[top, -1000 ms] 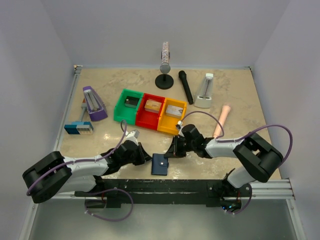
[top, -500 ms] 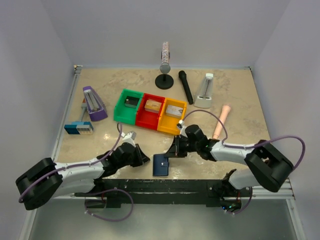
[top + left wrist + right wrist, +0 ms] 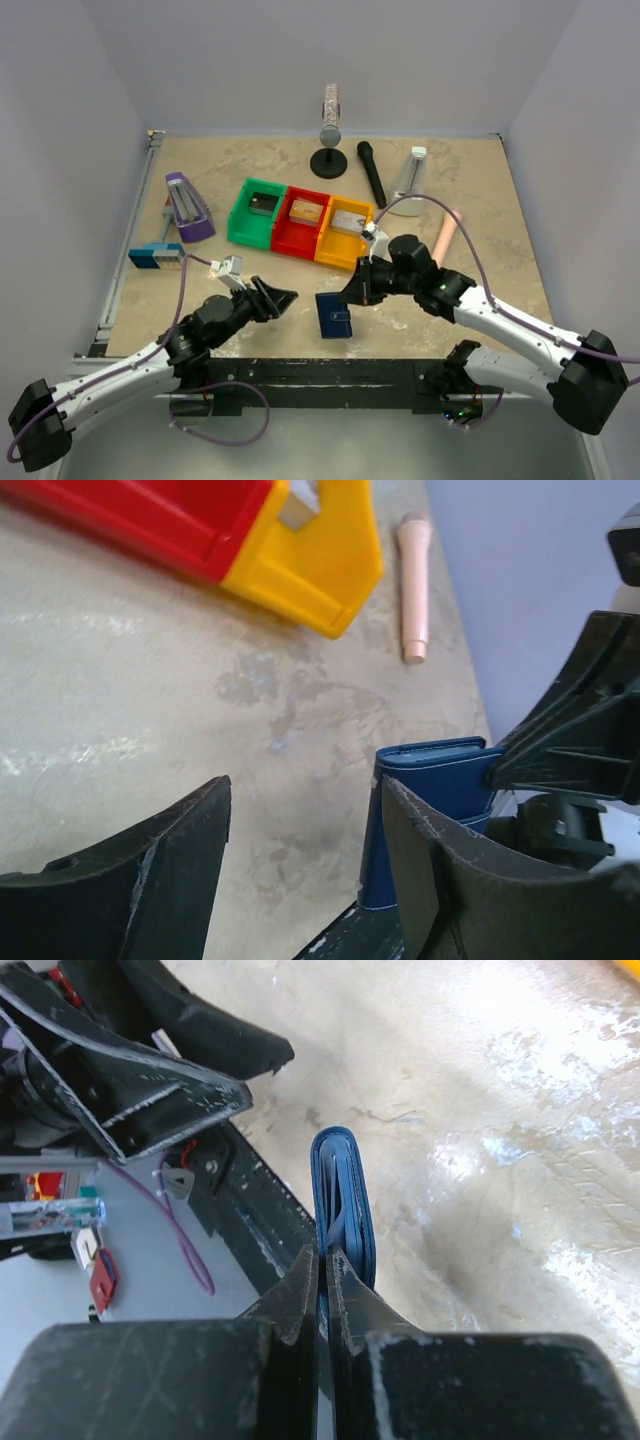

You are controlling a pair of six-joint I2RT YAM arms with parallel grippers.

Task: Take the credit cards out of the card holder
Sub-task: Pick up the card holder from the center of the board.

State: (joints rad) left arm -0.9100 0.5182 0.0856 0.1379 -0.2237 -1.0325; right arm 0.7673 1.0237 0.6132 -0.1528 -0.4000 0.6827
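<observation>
At the near edge of a beige marbled table [image 3: 480, 200], two black-and-white robot arms lean in toward each other. The right arm [image 3: 500, 320] stretches in from the lower right, and the left arm [image 3: 130, 365] from the lower left. Further back on the table is a row of three open bins: a green bin [image 3: 240, 222], a red bin [image 3: 288, 240] and a yellow bin [image 3: 333, 252].

In front of the yellow bin, between the two arms, is the card holder [image 3: 333, 314], a dark navy wallet. It is held upright and folded shut, close to the table's front edge. The right gripper [image 3: 352, 292] pinches it by one edge, with its fingers pressed tight against the wallet. The left gripper [image 3: 280, 297] hovers just beside the wallet on its left, not touching it, with its two fingers spread wide.

The credit cards cannot be made out. The right wrist view shows only the wallet's folded blue layers, seen edge-on.
</observation>
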